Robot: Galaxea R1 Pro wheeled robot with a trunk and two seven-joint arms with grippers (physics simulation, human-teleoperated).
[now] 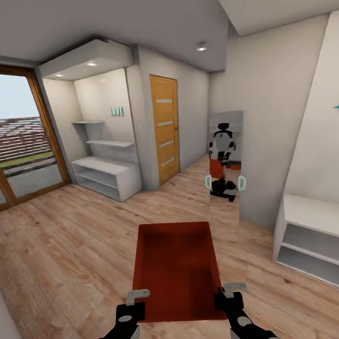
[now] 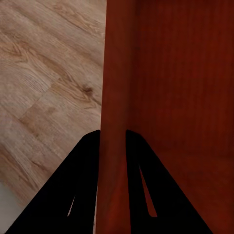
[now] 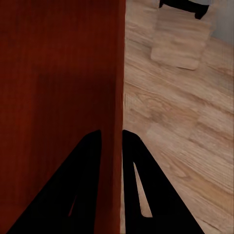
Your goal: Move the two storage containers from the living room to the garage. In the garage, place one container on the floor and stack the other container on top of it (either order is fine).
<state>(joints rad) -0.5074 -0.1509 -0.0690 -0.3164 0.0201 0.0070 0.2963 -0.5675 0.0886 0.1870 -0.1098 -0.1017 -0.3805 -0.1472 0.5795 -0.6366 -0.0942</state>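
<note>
We see an orange-red open bin (image 1: pixel 176 269) with thin ribbed walls, held level above the wood floor (image 1: pixel 69 246). Our left gripper (image 2: pixel 113 146) pinches its left wall and our right gripper (image 3: pixel 112 146) pinches its right wall.

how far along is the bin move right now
Done: one orange-red ribbed open-topped bin is lifted, the left gripper and right gripper each clamping a side wall, jaws either side. In hand: carrying it over the light wood plank floor, indoors near a wooden door. Left: reaching the garage, setting it down, fetching and stacking another.
</note>
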